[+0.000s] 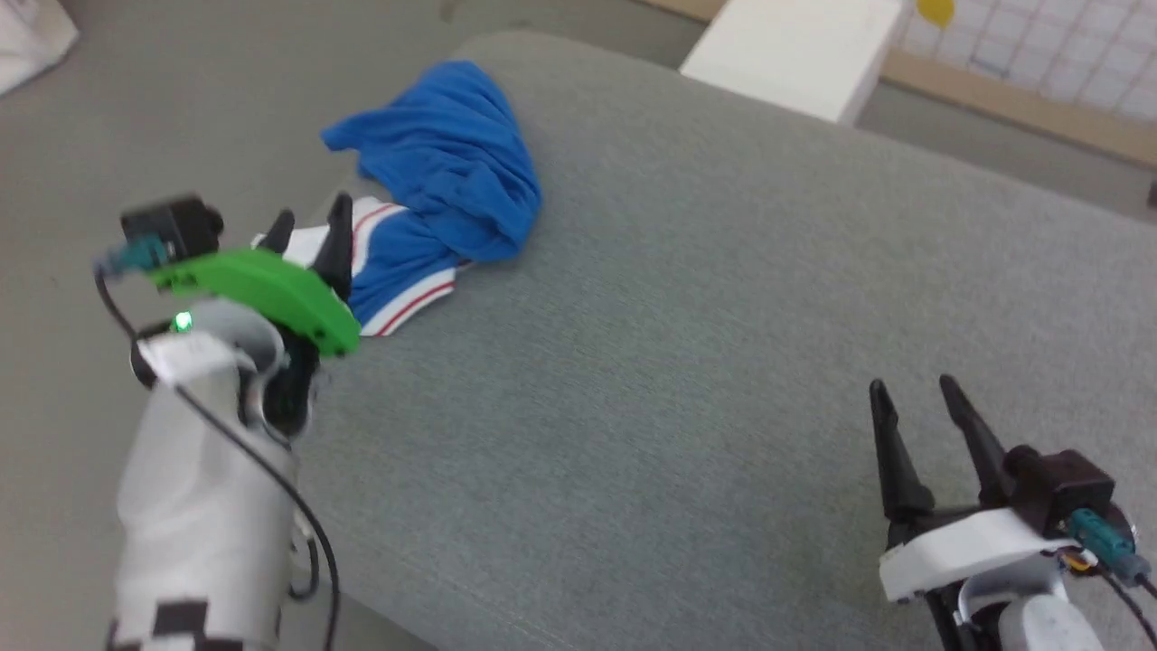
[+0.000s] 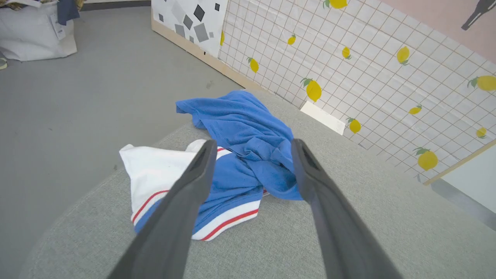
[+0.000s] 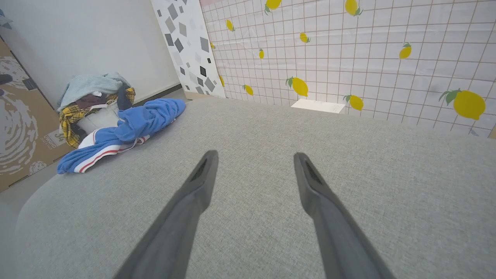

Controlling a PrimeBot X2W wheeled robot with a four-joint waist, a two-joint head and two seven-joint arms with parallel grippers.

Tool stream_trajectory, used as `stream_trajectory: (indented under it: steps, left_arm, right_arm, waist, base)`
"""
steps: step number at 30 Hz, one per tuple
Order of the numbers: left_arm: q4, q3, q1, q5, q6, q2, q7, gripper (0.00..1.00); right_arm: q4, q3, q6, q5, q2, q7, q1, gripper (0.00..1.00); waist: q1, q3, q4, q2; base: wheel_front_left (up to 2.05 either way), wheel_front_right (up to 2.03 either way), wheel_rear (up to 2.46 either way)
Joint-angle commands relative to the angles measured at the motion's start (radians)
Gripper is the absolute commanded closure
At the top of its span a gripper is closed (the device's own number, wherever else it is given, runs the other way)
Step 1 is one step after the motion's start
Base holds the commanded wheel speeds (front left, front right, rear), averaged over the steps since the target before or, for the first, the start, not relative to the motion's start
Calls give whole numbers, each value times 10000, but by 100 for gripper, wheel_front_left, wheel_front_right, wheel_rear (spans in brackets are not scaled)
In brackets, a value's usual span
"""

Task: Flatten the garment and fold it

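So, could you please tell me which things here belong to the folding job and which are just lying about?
For the job:
garment, crumpled near the edge of the grey cushioned surface
left gripper, open, close to it
right gripper, open, well apart from it

Just lying about:
bag of clothes on the floor
white box
lemon-print wall

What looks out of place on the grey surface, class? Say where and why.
The shirt is bunched in a twisted heap at the far left corner of the surface, one white sleeve reaching the edge, not spread flat.
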Motion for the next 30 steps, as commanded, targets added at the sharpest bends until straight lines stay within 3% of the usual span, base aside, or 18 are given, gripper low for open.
stream_trajectory:
  steps: [1, 13, 22, 28, 29, 30]
  left_arm:
    - [337, 68, -400, -150, -44, 128, 271, 0]
    - [2579, 226, -2030, -531, 741, 372, 1776, 0]
    - [3325, 268, -2532, -524, 1369, 428, 1827, 0]
    - [3702, 231, -2606, -607, 1431, 470, 2138, 0]
    - [3751, 186, -2601, -591, 1398, 488, 2185, 32]
    - [3783, 167, -2596, -609, 1342, 485, 2223, 80]
  right_arm:
    - [-161, -70, -15, -137, -1, 92, -191, 0]
    - [-1116, -398, -15, -481, -1, 536, -472, 0]
    - [-1496, -435, -15, -568, -1, 670, -481, 0]
    - [-1634, -450, -15, -606, -1, 759, -433, 0]
    - [-1650, -455, -15, -616, -1, 777, -427, 0]
    - [-1658, -460, -15, -622, -1, 787, -424, 0]
  waist:
    - [0, 932, -737, 0]
    - [0, 2735, -1787, 0]
    - [0, 3327, -1804, 0]
    - [0, 3477, -1774, 0]
    - [0, 3486, -1771, 0]
    - [0, 3483, -1767, 0]
  base:
    - [0, 0, 0]
    - [0, 0, 0]
    - [0, 0, 0]
    - [0, 0, 0]
    - [0, 0, 0]
    - [0, 0, 0]
